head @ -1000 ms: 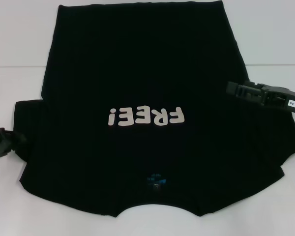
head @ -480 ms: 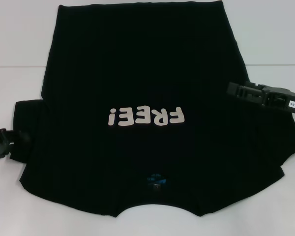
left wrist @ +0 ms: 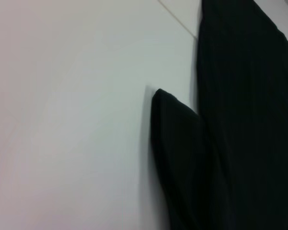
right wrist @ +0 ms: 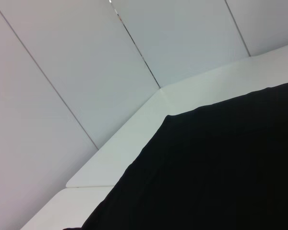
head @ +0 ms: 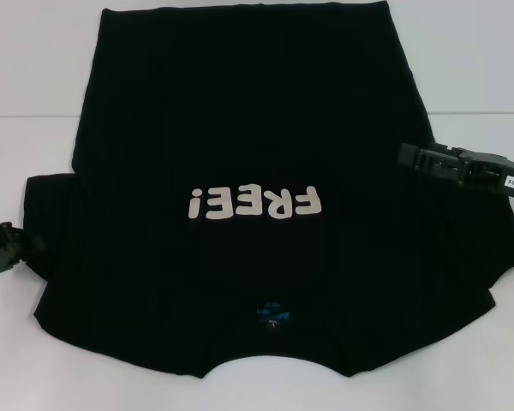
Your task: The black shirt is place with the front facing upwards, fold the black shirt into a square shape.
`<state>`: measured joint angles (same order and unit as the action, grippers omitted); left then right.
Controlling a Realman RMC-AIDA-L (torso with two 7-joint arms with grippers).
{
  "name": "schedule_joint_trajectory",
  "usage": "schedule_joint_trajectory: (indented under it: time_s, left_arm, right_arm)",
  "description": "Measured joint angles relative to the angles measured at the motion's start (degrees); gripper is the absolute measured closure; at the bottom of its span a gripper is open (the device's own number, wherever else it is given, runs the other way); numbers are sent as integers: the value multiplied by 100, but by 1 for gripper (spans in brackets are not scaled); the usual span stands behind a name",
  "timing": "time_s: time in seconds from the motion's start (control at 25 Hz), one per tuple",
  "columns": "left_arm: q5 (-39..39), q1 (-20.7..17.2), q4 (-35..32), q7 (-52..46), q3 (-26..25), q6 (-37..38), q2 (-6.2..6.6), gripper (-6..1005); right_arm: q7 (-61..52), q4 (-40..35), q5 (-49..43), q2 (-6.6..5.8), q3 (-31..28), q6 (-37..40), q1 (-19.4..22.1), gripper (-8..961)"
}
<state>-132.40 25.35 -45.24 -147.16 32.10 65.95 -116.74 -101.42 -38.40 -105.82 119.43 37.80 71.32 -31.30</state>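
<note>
Black shirt is spread flat, front up, on the white surface. Beside its left sleeve the left hand is seen; over its right sleeve the right hand is held. The right hand is open and empty; the left hand's grip can't be told.

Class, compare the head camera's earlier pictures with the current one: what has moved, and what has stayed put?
The left gripper at the shirt's left sleeve has shifted only slightly; the right gripper has crept a touch to the right over the shirt's right side. The black shirt lies flat and unfolded as before.
</note>
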Motion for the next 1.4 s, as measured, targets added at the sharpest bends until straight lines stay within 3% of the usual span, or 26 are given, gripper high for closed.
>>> schedule_joint_trajectory:
  time_s: [0.28,0.52,0.56,1.08,1.4]
  left_arm:
    - [-132,2,-39,-115,9,-3,1,917]
    - [-105,-18,-181,-73,-23,48,7,986]
    - [-122,-25,-210,-58,0,58,56,998]
    - [-582,59,-215,-131,-17,-2,534,963]
    - [-725,69,-296,-336,-36,-134,534,942]
  right_arm:
    - [0,0,0,1,-3,8,12,233]
    - [-5,-1,12,0,-1,15,14,235]
    - [-7,-1,26,-2,-1,18,19,236]
    - [-4,54,162,-34,-74,32,48,240]
    - [0,59,168,-21,-87,31,76,242]
